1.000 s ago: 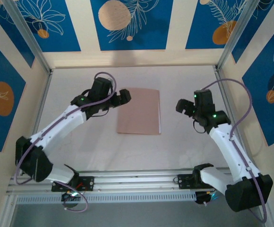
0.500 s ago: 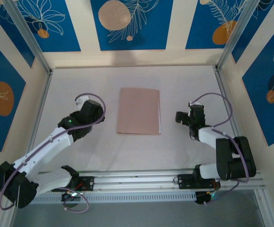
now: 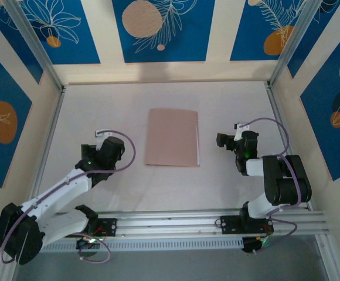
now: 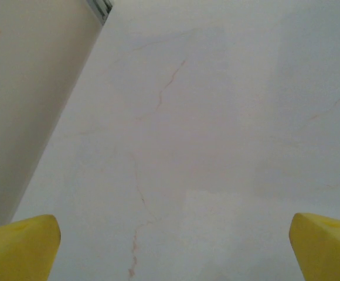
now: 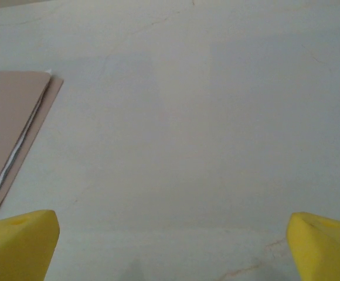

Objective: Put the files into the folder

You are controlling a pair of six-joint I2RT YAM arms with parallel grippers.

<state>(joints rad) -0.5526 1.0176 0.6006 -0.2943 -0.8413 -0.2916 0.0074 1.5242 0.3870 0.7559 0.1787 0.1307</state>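
**Files look in, arms backing off**

Folder (image 3: 172, 137) lies shut and flat at mid frame in the top view, on the counter (image 3: 234, 105). No loose sheets are out on the counter. In the right wrist view a thin white paper edge (image 5: 10, 161) peeks out between the folder's leaves at far left, so the files appear to be inside.

Left tool (image 4: 173, 246) is wide open w/ nothing in it, over bare counter at lower left of the folder. Right tool (image 5: 171, 246) is also wide open and empty, just off the folder's right side.

Step, by my read: the task is approx done and the arms are parking. Next move needs little. Finish the retreat w/o brushing the folder, and maybe nudge the white edge flush.

Vs a sec ago: both arms were stretched up beside the folder, w/ the left tool at its upper left corner. Now both are folded back toward the bottom of the frame. The folder hasn't shifted.
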